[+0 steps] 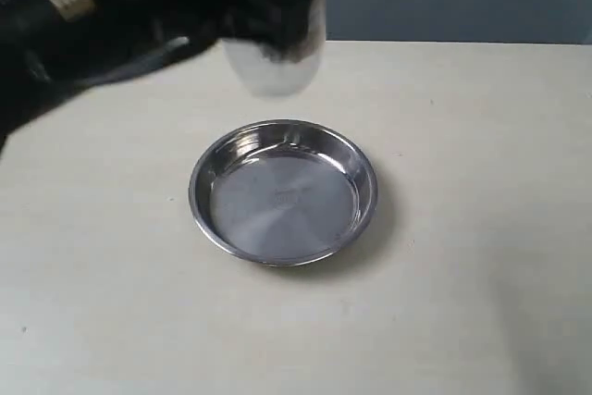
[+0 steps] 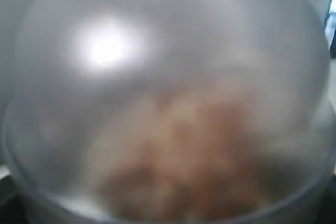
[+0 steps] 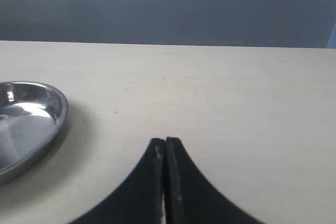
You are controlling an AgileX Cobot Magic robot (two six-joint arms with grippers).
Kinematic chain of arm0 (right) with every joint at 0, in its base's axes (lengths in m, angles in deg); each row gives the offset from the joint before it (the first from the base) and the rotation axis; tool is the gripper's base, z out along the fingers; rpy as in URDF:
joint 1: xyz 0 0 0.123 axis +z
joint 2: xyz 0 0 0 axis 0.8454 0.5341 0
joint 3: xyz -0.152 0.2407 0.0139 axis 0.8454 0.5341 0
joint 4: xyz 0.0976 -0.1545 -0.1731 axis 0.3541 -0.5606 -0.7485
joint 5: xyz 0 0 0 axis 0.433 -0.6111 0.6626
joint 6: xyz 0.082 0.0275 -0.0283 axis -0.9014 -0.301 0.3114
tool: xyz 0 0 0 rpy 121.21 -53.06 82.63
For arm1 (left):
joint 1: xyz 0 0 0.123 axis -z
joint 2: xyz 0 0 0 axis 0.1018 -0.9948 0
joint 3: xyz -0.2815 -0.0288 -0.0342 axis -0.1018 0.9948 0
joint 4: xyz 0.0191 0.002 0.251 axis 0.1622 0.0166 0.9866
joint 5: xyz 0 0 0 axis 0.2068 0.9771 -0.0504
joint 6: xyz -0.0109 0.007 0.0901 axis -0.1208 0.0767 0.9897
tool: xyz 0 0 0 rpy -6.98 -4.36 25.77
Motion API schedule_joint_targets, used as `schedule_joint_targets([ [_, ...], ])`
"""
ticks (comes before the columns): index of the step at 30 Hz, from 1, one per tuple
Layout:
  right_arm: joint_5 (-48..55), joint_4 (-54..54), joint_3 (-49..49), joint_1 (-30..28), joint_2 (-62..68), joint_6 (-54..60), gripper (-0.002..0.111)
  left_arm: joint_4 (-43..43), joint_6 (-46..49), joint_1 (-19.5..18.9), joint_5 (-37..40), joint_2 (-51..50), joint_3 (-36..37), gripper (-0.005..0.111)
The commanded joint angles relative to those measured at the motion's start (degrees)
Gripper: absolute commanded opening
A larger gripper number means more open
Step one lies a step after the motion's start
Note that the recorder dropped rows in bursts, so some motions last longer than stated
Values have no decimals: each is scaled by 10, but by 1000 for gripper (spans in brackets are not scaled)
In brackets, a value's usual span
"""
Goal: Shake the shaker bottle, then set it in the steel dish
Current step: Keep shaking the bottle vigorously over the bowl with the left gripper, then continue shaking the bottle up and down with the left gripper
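We log the left gripper (image 1: 289,8) clamped on the shaker bottle (image 1: 276,69), held blurred in the air at 12 o'clock of the steel dish (image 1: 277,201), right gripper (image 3: 165,145) closed, empty; a loosening grip or off-centre release could tip it on the rim.

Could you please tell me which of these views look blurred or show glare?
Exterior view: the bottle is blurred, the dish crisp. Left wrist view: the bottle fills the frame, out of focus, with a bright glare spot. Right wrist view: sharp, reflections on the dish.
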Motion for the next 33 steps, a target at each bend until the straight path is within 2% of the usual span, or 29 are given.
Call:
schedule_joint_targets([
  [1,-7,-1,1,2,-2,0,-1,-45,7,-5,49,12,-38,0],
  [2,-7,-1,1,2,-2,0,-1,-11,36,-7,51,35,-64,0],
  [4,-7,-1,1,2,-2,0,-1,-10,57,-21,66,13,-24,0],
  [5,-7,-1,1,2,-2,0,-1,-47,35,-28,63,-31,7,0],
  [6,-7,-1,1,2,-2,0,-1,-55,21,-28,57,-36,9,0],
  [8,-7,-1,1,2,-2,0,-1,30,18,-3,-22,6,-40,0],
  [10,-7,-1,1,2,-2,0,-1,104,19,8,-47,42,-90,0],
  [11,-7,-1,1,2,-2,0,-1,119,28,6,-26,56,-108,0],
  [12,-7,-1,1,2,-2,0,-1,89,34,-10,70,51,-102,0],
  [14,-7,-1,1,2,-2,0,-1,34,34,-42,138,-1,-41,0],
  [16,-7,-1,1,2,-2,0,-1,-36,-1,-50,97,-56,17,0],
  [17,-7,-1,1,2,-2,0,-1,-44,-13,-47,74,-67,28,0],
  [19,-7,-1,1,2,-2,0,-1,-2,-13,-35,20,-44,13,0],
  [21,-7,-1,1,2,-2,0,-1,78,-14,-21,-17,6,-36,0],
  [23,-7,-1,1,2,-2,0,-1,120,-12,-20,3,37,-65,0],
  [25,-7,-1,1,2,-2,0,-1,94,-12,-34,47,20,-42,0],
  [26,-7,-1,1,2,-2,0,-1,60,-12,-45,63,-9,-7,0],
  [29,-7,-1,1,2,-2,0,-1,-39,-38,-57,32,-70,37,0],
  [31,-7,-1,1,2,-2,0,-1,6,-43,-49,-17,-42,6,0],
  [33,-7,-1,1,2,-2,0,-1,90,-48,-34,-63,9,-52,0],
])
